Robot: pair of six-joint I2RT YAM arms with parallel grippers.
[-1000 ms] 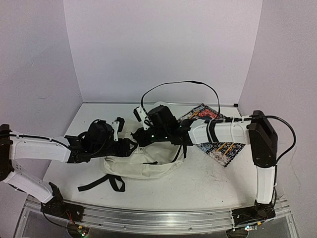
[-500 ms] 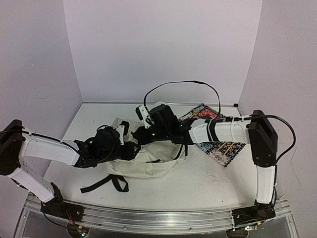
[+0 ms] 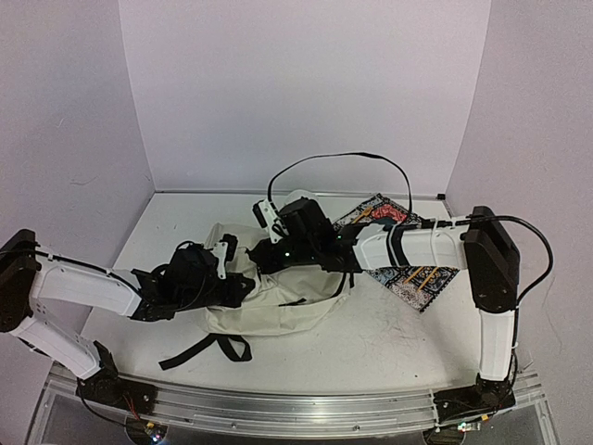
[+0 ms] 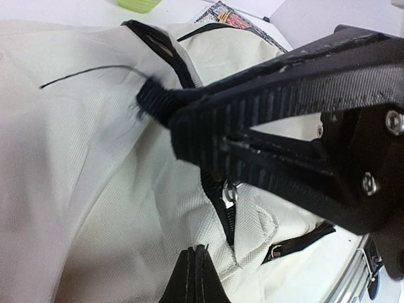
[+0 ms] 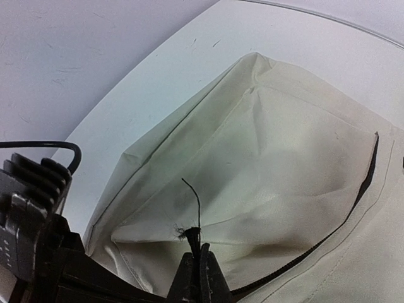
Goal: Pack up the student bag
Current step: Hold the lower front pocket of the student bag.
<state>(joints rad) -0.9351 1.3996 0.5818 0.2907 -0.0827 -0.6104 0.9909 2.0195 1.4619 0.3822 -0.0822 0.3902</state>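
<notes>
The left gripper's fingers [image 4: 196, 255] are closed flat together, their tips pressed against the cream cloth of the student bag [image 3: 278, 301] just below a metal zipper pull [image 4: 230, 192]. Whether any cloth is caught between them cannot be told. The right gripper's fingers [image 5: 197, 255] are also closed, pinching a frayed black tab [image 5: 188, 234] on the bag's edge and holding that part up. The left wrist view shows the same pinch from the side, the ribbed black fingers meeting on the fuzzy end of the webbing. Only the overhead view shows the whole bag, slumped at the middle of the tabletop [image 3: 389, 343] between the two arms. Its black straps [image 3: 199, 348] trail toward the near edge. A colourful patterned sheet [image 3: 417, 276] lies under the right arm, its print too small to read. The left wrist view alone catches a lime-green object [image 4: 140, 5] beyond the bag.
</notes>
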